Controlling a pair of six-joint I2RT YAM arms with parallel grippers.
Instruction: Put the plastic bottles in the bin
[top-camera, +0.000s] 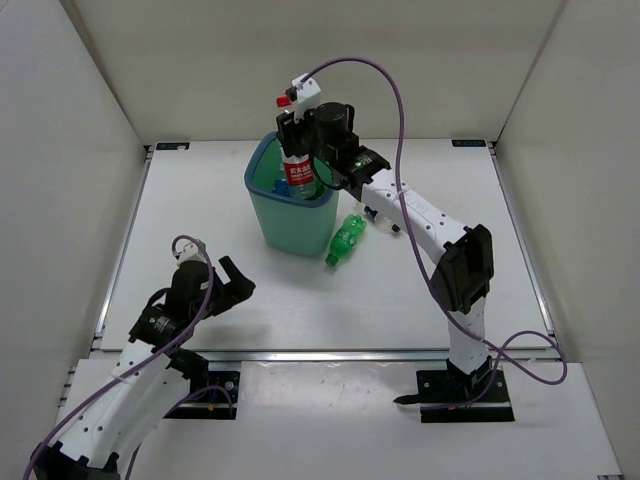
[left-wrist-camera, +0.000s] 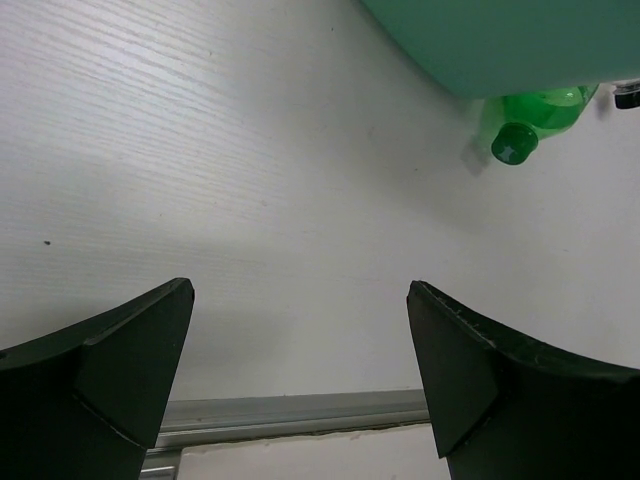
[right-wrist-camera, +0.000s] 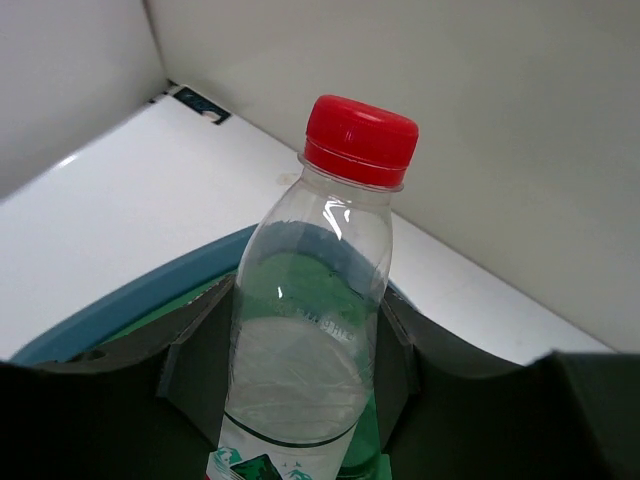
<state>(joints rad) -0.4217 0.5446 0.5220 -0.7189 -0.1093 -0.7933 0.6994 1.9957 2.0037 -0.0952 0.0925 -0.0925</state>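
Observation:
A clear bottle (top-camera: 299, 178) with a red cap and red label hangs upright over the mouth of the teal bin (top-camera: 285, 225). My right gripper (top-camera: 297, 140) is shut on its body. In the right wrist view the same bottle (right-wrist-camera: 325, 260) fills the gap between the fingers (right-wrist-camera: 200, 365), with the bin's blue rim (right-wrist-camera: 120, 305) below. A green bottle (top-camera: 347, 240) lies on its side against the bin's right foot. My left gripper (top-camera: 232, 281) hovers open and holds nothing at the front left. Its wrist view shows the green bottle (left-wrist-camera: 535, 115) and the bin (left-wrist-camera: 500, 40) far ahead.
Something blue (top-camera: 279, 185) lies inside the bin. A small clear object (top-camera: 376, 217) sits on the table half under my right arm, beside the green bottle. White walls close the table on three sides. A metal rail (left-wrist-camera: 290, 412) runs along the near edge.

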